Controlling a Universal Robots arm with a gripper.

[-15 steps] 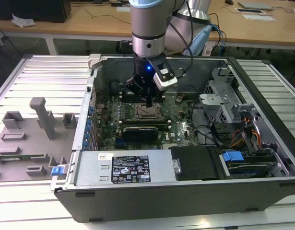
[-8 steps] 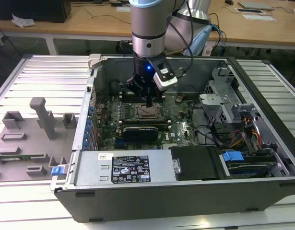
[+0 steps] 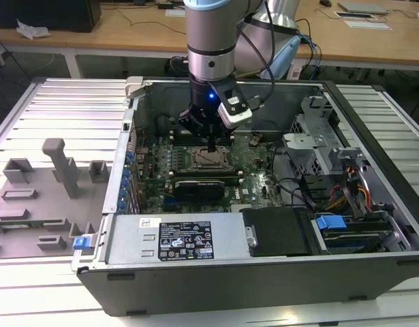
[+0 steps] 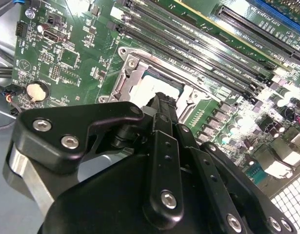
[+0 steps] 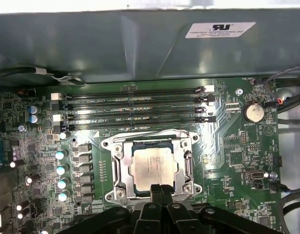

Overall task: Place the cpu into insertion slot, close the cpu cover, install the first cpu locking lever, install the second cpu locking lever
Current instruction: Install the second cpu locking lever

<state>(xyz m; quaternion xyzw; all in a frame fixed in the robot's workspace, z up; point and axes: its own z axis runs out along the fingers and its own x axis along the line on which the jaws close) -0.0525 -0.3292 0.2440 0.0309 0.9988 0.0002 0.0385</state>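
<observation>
The cpu [image 5: 153, 163] lies flat in the insertion slot [image 5: 115, 194] on the green board, its pale metal face showing. The silver cpu cover [image 5: 119, 168] lies down around it, framing the chip in its window. A thin lever rod [image 5: 154, 133] runs along the socket's edge beside the memory slots. My gripper [image 5: 157, 191] is shut with nothing visible between its black fingers, the tips hovering at one edge of the socket. In the exterior view the gripper [image 3: 214, 146] hangs straight down over the socket [image 3: 208, 161] inside the open computer case. The second wrist view shows the fingertips [image 4: 162, 101] over the chip [image 4: 149, 84].
Long black memory slots [image 5: 135, 105] run beside the socket, with capacitors [image 5: 62, 168] on another side. A coin battery [image 5: 253, 112] sits nearby. The case wall [image 5: 140, 44] rises behind. A drive cage [image 3: 311, 136] and cables [image 3: 345, 187] fill the exterior view's right; a power supply [image 3: 182, 238] lies in front.
</observation>
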